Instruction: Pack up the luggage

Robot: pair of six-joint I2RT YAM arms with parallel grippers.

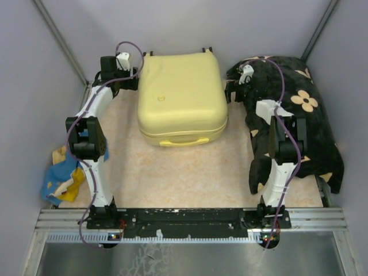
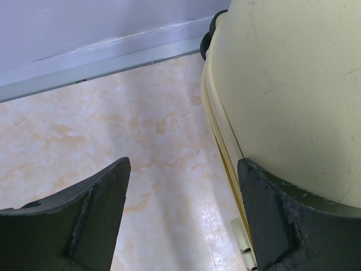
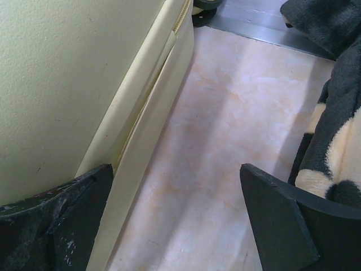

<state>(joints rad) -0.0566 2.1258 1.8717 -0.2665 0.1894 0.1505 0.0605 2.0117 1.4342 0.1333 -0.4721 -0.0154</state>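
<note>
Two claws gape empty: left claw point(image 2: 181, 169) at 9 o'clock of the luggage point(image 1: 181, 95), right claw point(image 3: 176, 169) at 3 o'clock. Shell probably rigid, slick, bulky; grip at seam point(image 3: 148, 110).

The luggage point(image 1: 181, 95) hogs the back middle of the surface point(image 1: 184, 172), so only narrow lanes run down its sides. The left gripper point(image 2: 180, 186) has bare surface between its wide jaws, shell hard on one side. The right gripper point(image 3: 175, 192) fits between shell and black flowered cloth point(image 1: 305, 132). There's loads of room in front.
</note>
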